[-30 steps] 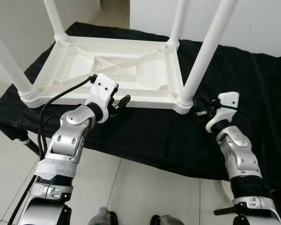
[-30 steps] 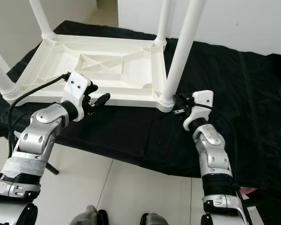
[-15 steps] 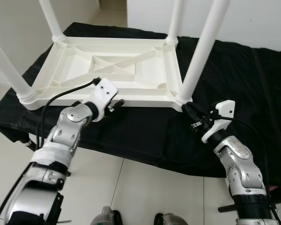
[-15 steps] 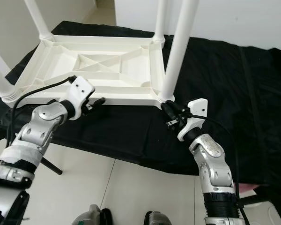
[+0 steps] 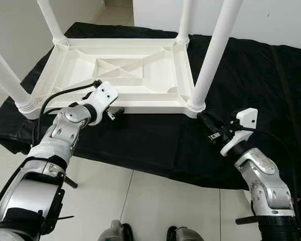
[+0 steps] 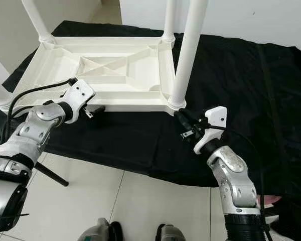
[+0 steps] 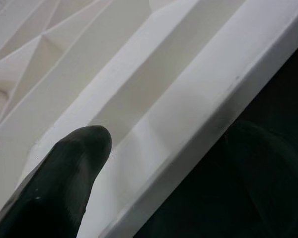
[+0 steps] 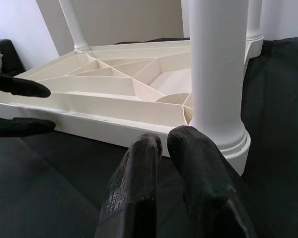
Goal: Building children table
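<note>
The upturned white table (image 5: pixel 125 75) lies on a black cloth (image 5: pixel 251 80), long axis left to right, legs up. The left gripper (image 5: pixel 116 111), fingers parted, straddles its near rim left of middle. The right gripper (image 5: pixel 206 122), fingers nearly together and empty, points at the near-right leg (image 5: pixel 210 60), just short of its base.
</note>
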Controlling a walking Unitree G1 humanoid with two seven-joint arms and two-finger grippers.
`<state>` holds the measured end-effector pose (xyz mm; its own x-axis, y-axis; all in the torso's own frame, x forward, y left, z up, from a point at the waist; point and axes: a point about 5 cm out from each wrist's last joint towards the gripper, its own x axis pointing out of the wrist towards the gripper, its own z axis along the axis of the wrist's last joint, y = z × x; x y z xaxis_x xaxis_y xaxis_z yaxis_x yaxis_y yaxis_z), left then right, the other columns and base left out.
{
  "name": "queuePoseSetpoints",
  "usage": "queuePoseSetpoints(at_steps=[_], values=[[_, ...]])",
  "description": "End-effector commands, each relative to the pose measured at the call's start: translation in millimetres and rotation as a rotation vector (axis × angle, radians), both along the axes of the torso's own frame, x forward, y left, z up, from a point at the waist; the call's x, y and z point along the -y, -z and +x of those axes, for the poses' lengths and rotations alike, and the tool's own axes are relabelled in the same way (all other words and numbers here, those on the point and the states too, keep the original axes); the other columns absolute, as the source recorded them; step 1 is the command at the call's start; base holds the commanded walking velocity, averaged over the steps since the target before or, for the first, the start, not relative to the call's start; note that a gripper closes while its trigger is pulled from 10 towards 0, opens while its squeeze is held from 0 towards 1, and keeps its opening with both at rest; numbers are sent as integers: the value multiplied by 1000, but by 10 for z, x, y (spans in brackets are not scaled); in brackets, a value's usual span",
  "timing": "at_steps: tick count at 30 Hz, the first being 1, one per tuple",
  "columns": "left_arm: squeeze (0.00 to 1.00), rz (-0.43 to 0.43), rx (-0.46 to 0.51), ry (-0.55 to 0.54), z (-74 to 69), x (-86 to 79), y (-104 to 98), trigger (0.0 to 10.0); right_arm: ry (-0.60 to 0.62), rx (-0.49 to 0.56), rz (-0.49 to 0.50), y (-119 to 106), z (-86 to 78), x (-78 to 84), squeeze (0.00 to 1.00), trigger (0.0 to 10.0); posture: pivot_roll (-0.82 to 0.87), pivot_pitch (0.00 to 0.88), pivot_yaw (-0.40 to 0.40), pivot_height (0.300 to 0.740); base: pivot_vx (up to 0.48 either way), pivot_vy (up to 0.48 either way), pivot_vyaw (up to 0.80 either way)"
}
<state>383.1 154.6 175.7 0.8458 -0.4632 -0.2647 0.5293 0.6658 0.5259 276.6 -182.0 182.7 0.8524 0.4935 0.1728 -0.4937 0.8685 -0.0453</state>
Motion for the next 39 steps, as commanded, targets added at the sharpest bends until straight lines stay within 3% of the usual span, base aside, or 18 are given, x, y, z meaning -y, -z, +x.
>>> queuePoseSetpoints(at_steps=[1,12,13,14,15,16,17,22,23,32,37,39], values=[[0,35,-8,-13,7,-57,45,10000,4,-10,2,-4,-29,14,0,10000,-183,163,77,740,0,0,0],[0,0,-105,15,8,-129,137,10000,10,-34,-14,-13,-76,48,0,10000,-187,186,72,740,0,0,0],[0,-10,-112,16,10,-134,143,8941,10,-35,-17,-14,-77,47,0,10000,-188,187,71,740,0,0,0],[0,-10,-112,16,10,-134,143,8941,10,-35,-17,-14,-77,47,0,10000,-188,187,71,740,0,0,0],[0,-18,-116,27,10,-130,141,1843,11,-37,-20,-12,-77,49,0,10000,-188,187,70,740,0,0,0],[0,-18,-116,27,10,-130,141,1843,11,-37,-20,-12,-77,49,0,10000,-188,187,70,740,0,0,0],[0,-34,-119,42,14,-115,131,0,14,-40,-23,-13,-79,55,0,10000,-188,187,72,740,0,0,0],[0,-54,-120,68,16,-76,118,0,21,-43,-27,-17,-80,70,0,10000,-189,187,75,740,0,0,0],[0,-77,-124,106,-1,-1,125,0,26,-46,-30,-22,-84,77,0,10000,-189,187,76,740,0,0,0],[0,-124,-135,193,-81,162,176,0,31,-48,-38,-30,-84,96,0,10000,-190,185,83,740,0,0,0],[0,-169,-134,227,-138,288,197,0,32,-46,-39,-30,-76,95,0,10000,-189,184,84,740,0,0,0],[0,-216,-130,259,-201,429,210,0,31,-44,-40,-30,-72,87,0,10000,-188,182,86,740,0,0,0]])
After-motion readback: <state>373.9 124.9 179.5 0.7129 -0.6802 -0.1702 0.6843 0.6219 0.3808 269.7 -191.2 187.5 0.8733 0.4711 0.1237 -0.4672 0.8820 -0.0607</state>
